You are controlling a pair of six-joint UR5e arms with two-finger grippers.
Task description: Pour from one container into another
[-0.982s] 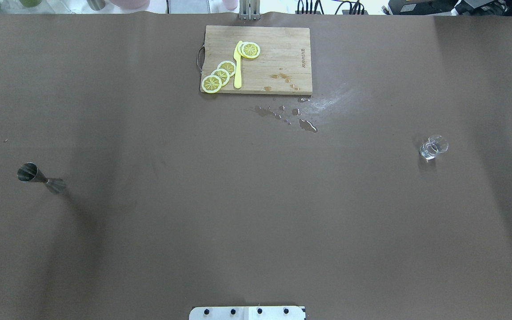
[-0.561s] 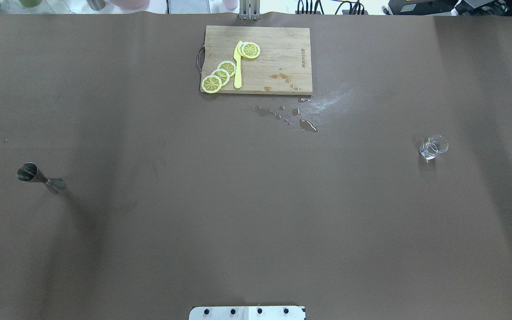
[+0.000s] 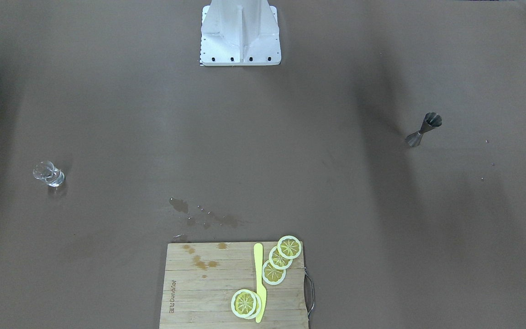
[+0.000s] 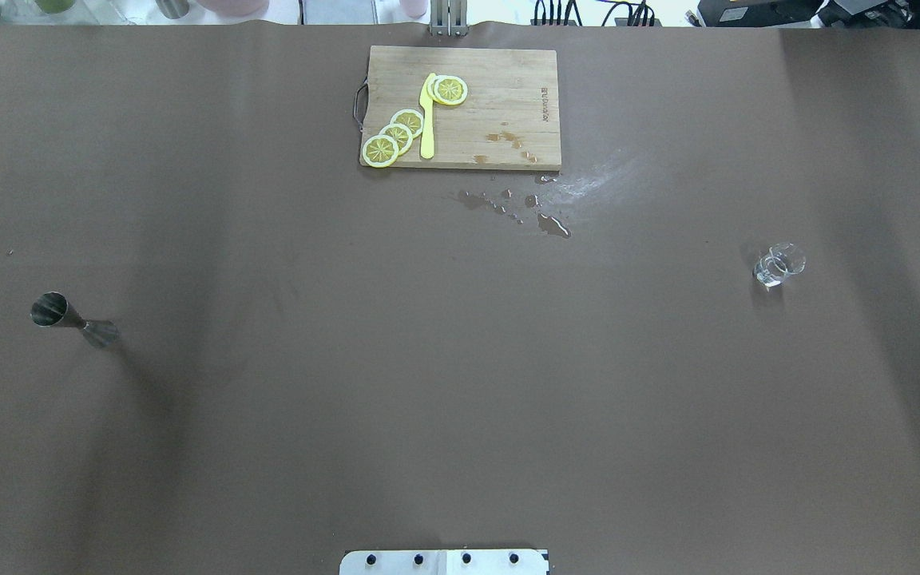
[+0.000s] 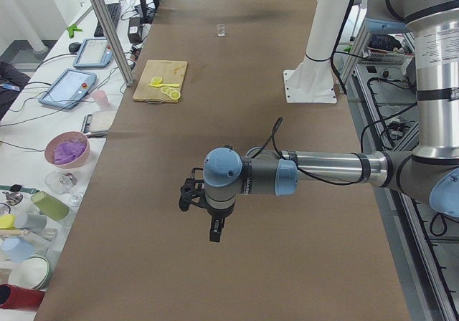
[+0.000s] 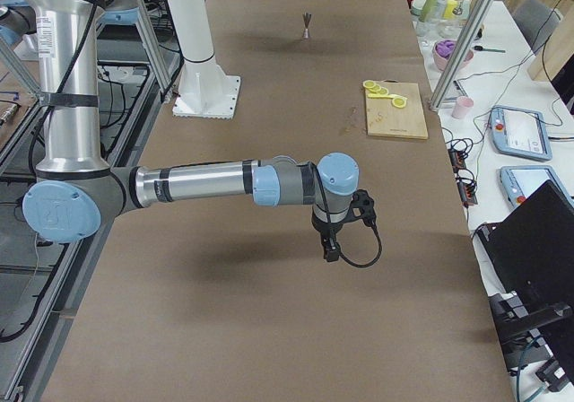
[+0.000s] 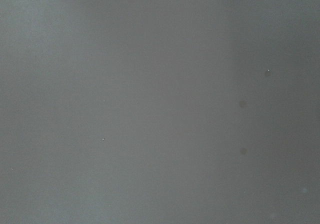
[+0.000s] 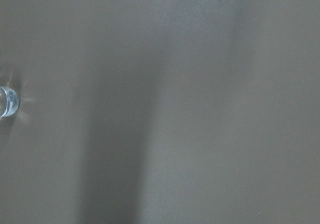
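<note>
A steel jigger (image 4: 69,318) (image 3: 423,129) stands upright on the robot's left side of the brown table; in the exterior right view the jigger (image 6: 308,25) is far off. A small clear glass (image 4: 778,266) (image 3: 49,174) (image 5: 221,29) stands on the robot's right side, and the glass (image 8: 7,102) clips the right wrist view's left edge. My left gripper (image 5: 214,229) and right gripper (image 6: 331,248) hang above bare table, far from both containers. Only the side views show them, so I cannot tell whether either is open or shut. The left wrist view is plain tabletop.
A wooden cutting board (image 4: 508,80) (image 3: 199,292) at the table's far middle carries lemon slices (image 4: 396,132) and a yellow knife (image 4: 427,120). Spilled drops (image 4: 524,212) lie in front of it. The white robot base (image 3: 240,32) sits at the near edge.
</note>
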